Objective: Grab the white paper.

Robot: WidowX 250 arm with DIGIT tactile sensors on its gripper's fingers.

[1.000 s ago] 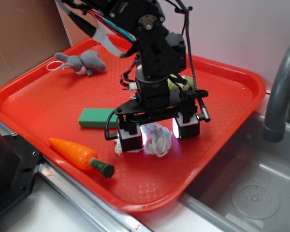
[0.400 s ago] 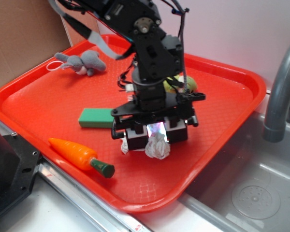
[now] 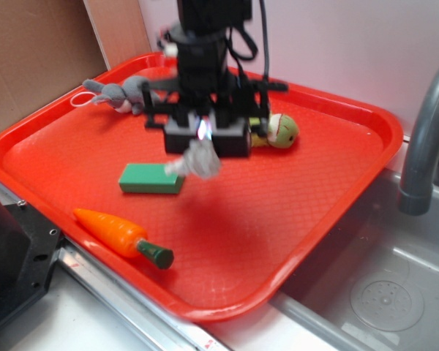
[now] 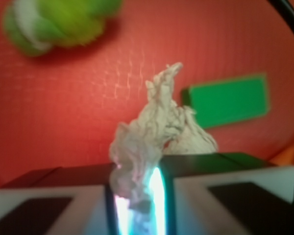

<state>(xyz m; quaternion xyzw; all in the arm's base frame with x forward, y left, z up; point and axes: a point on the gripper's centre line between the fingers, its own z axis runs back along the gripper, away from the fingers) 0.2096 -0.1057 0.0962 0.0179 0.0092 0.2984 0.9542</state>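
White paper (image 3: 196,160) now lifted off red tray (image 3: 293,219) (was resting there); fingers (image 4: 78,205) pinching it; tail dangling.

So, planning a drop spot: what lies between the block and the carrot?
Nothing: bare red tray separates block and carrot, per exterior view.

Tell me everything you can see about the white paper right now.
The white paper is a crumpled wad of thin, tissue-like material, off-white with grey creases, drawn out into a twisted tail. The gripper has its jaws shut on one end, so the wad hangs free beneath it, lifted clear of the red tray and touching nothing else. In the exterior view it hangs in front of the green block's right end. Motion blur softens its outline there.
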